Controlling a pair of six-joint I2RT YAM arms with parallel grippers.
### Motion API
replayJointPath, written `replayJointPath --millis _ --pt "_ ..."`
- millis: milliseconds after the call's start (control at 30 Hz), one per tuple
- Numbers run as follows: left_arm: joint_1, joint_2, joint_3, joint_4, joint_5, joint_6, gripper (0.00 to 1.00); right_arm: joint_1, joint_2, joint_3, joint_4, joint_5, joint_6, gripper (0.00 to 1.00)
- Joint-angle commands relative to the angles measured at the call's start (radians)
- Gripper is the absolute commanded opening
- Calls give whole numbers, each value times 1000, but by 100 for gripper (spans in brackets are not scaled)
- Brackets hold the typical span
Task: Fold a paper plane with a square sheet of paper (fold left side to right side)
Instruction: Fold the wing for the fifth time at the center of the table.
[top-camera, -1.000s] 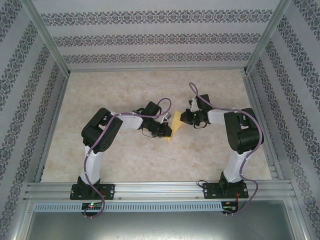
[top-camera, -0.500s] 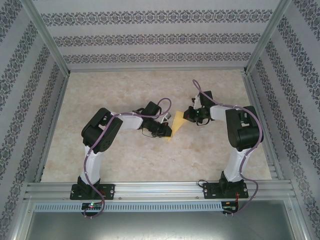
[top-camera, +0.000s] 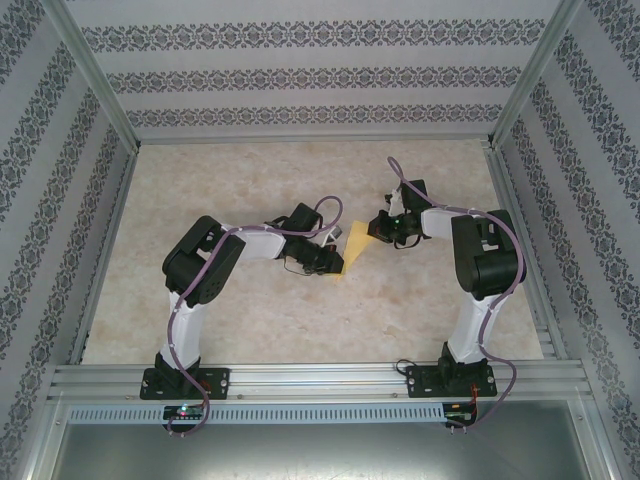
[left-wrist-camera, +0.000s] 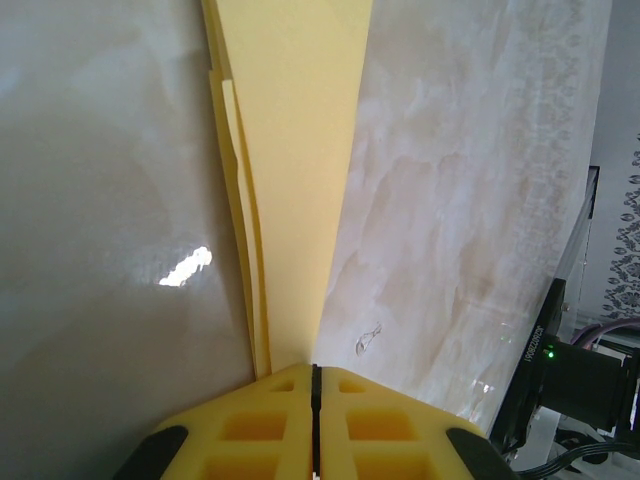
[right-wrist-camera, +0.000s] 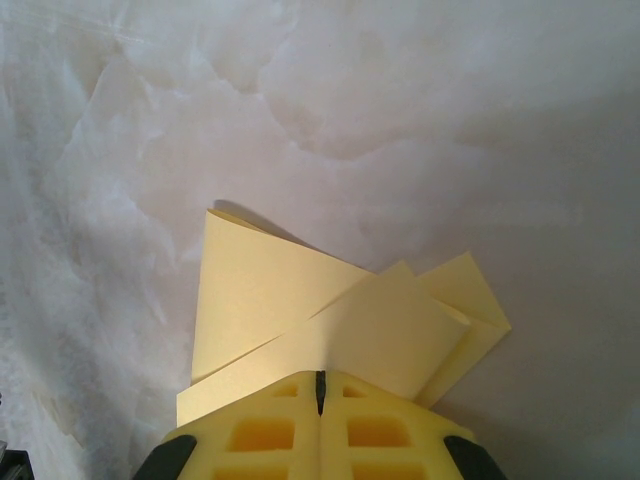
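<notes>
The square sheet of paper (top-camera: 351, 249) is a yellow, folded, narrow shape between the two arms on the marbled table. In the left wrist view the paper (left-wrist-camera: 295, 180) runs as a long layered strip straight away from my left gripper (left-wrist-camera: 316, 372), whose yellow jaws are shut on its near end. In the right wrist view the paper (right-wrist-camera: 270, 290) shows overlapping triangular flaps. My right gripper (right-wrist-camera: 320, 378) is shut on the edge of the top flap. From above, the left gripper (top-camera: 334, 262) sits at the paper's lower end and the right gripper (top-camera: 374, 231) at its upper right.
The marbled tabletop (top-camera: 250, 180) is bounded by aluminium rails and patterned walls (top-camera: 320, 75). Both arm bases stand at the near rail (top-camera: 320, 378). The right arm's black link (left-wrist-camera: 575, 375) shows at the lower right of the left wrist view.
My right gripper has moved a little to the right and away, drawing the paper's upper part with it. The left arm has stayed still.
</notes>
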Motion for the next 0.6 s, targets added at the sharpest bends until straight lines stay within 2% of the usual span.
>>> replayJointPath --millis 0,433,567 --pt "-4 12 -60 -124 -54 40 10 -22 29 15 0 63 -11 3" --pt "-7 -54 -89 -205 -51 99 10 -9 36 29 -32 71 -29 3" --pt "2 -112 -113 -182 -51 86 10 -3 38 32 -45 72 -36 3"
